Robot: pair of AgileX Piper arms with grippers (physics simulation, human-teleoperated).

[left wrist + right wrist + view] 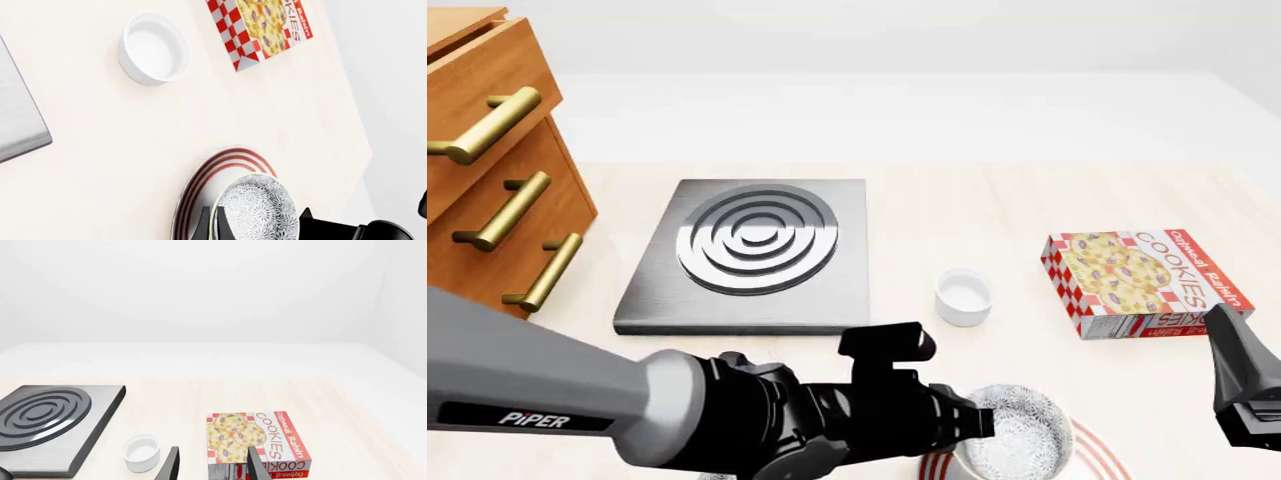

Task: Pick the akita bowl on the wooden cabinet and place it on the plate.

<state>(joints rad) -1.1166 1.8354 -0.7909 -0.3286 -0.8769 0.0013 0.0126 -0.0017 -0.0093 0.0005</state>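
Observation:
The akita bowl (257, 210), white with a fine grey-black speckle, is over the plate (217, 172), a flat white disc with red rings. I cannot tell whether the bowl rests on the plate. My left gripper (213, 222) is shut on the bowl's rim, one finger inside and one outside. The front view shows the bowl (1024, 440) on the red-ringed plate (1098, 452) at the near edge, right by the left gripper (972, 422). The wooden cabinet (487, 150) stands at the far left. My right gripper (213, 467) is open and holds nothing, off to the right (1244, 385).
A grey stove slab with silver rings (754, 250) lies mid-table beside the cabinet. A small plain white cup (964, 297) sits between the stove and a cookie box (1148, 280). The left arm's body fills the near left of the front view.

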